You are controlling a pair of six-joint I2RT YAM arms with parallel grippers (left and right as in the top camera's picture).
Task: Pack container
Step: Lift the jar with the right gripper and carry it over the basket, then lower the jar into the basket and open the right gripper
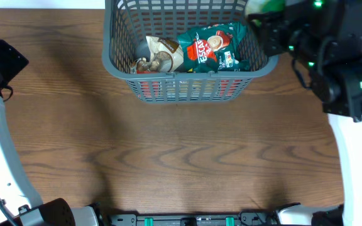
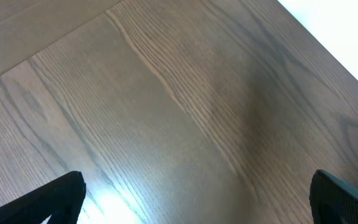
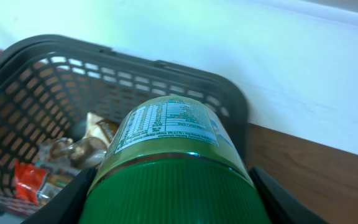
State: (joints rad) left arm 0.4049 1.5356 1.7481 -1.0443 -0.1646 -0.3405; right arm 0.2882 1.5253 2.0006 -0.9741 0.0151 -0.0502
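The dark grey slotted container (image 1: 119, 68) stands at the top middle of the table and holds a green coffee packet (image 1: 211, 47), a brown-and-white packet (image 1: 163, 50) and a red packet under them. My right gripper (image 3: 174, 199) is shut on a green jar with a green ribbed lid (image 3: 166, 143), held over the container's right rim (image 3: 232, 102); a bit of the jar shows in the overhead view (image 1: 266, 6). My left gripper (image 2: 197, 199) is open and empty over bare wood at the far left.
The wooden table (image 1: 181, 157) spreads in front of the container. A white wall (image 3: 291, 56) stands behind the container. The right arm's black body (image 1: 332, 44) hangs just right of the container.
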